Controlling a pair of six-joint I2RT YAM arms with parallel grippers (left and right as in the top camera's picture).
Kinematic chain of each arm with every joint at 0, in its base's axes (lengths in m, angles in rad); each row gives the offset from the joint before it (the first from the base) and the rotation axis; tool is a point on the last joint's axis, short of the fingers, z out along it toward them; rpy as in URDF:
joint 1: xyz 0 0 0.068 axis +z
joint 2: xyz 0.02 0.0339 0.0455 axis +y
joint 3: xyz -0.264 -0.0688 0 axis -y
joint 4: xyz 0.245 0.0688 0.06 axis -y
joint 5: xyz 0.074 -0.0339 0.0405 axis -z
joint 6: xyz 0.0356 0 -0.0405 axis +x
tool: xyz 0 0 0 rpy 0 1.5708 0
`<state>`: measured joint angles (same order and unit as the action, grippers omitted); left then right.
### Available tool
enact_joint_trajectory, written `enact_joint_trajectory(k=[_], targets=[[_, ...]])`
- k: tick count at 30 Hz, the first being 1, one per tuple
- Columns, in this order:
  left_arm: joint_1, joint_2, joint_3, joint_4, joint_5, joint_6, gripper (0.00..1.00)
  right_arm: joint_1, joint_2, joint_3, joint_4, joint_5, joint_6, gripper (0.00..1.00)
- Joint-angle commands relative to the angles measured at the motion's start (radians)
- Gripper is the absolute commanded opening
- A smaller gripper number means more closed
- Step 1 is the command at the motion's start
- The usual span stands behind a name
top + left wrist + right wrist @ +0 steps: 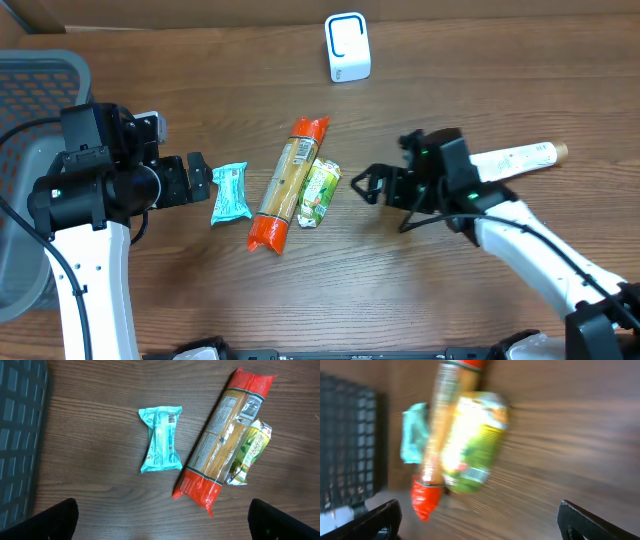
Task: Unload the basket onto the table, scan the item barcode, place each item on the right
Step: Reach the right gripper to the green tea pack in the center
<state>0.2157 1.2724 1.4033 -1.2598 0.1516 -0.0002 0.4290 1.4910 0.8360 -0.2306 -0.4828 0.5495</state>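
Note:
Three items lie side by side mid-table: a teal snack packet (229,192) (160,438), a long pasta pack with red ends (288,184) (222,435), and a green pouch (320,192) (248,451) leaning on the pasta's right side. The teal packet has a small barcode (171,418) near its top. A white scanner (347,47) stands at the back. My left gripper (200,180) (162,520) is open and empty just left of the teal packet. My right gripper (362,186) (479,520) is open and empty just right of the green pouch (470,440); its view is blurred.
A grey mesh basket (30,80) (20,435) fills the left edge of the table. A white tube with a tan cap (520,158) lies behind the right arm. Bare wood shows in front of the items and between them and the scanner.

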Motion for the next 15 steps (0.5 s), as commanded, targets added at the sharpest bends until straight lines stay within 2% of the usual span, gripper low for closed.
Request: enact_joint_trajectory(k=[1, 4, 6, 10, 15], targets=[[-0.007, -0.003, 0.019, 0.003, -0.005, 0.004, 0.99, 0.043, 0.005, 0.017, 0.121, 0.080, -0.025, 0.97], [-0.007, -0.003, 0.019, 0.003, -0.005, 0.004, 1.00, 0.047, 0.054, 0.037, 0.203, 0.087, -0.054, 0.82], [-0.007, -0.003, 0.019, 0.003, -0.005, 0.004, 0.99, 0.048, 0.121, 0.094, 0.190, 0.070, -0.080, 0.70], [-0.007, -0.003, 0.019, 0.003, -0.005, 0.004, 1.00, 0.069, 0.286, 0.292, 0.041, 0.025, -0.164, 0.55], [-0.007, -0.003, 0.019, 0.003, -0.005, 0.004, 0.99, 0.096, 0.421, 0.502, -0.140, 0.010, -0.271, 0.26]])
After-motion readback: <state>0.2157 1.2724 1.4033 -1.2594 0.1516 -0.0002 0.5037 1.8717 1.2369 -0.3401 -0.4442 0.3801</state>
